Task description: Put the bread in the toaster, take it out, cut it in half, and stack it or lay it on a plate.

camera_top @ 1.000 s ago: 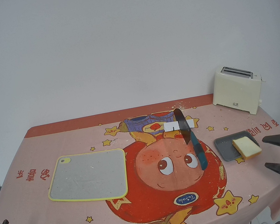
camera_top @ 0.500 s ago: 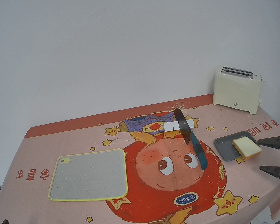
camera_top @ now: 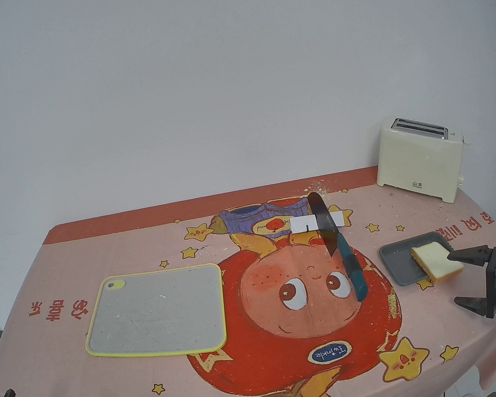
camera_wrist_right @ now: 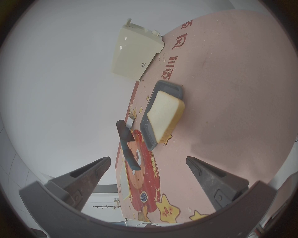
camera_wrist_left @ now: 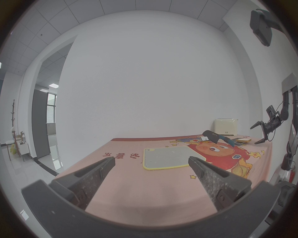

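the bread [camera_top: 436, 261] lies at the right of the table, tilted, with its left part on the rim of the grey plate [camera_top: 398, 260] and its near right corner hanging over onto the tablecloth [camera_top: 448, 326]. the right gripper [camera_top: 454, 278] hovers just to its right, fingers apart and holding nothing. its far fingertip is very close to the slice's right edge; whether it touches cannot be told.

the main risk is a shove rather than a grasp. if that far finger meets the edge instead of passing it, the propped slice will probably slide leftward across the plate or tip off the rim. the light plate may skid with it toward the knife [camera_top: 339, 244]. the slice looks soft, so a hard squeeze would likely crush it, while a pinch on one corner could tear it or let it droop.

the toaster [camera_top: 420, 158] stands at the far right corner with narrow slots, so a slice carried askew would likely catch on the top.

the left gripper [camera_wrist_left: 151, 159] is also spread and empty at the near left corner, well apart from the cutting board [camera_top: 154, 312].
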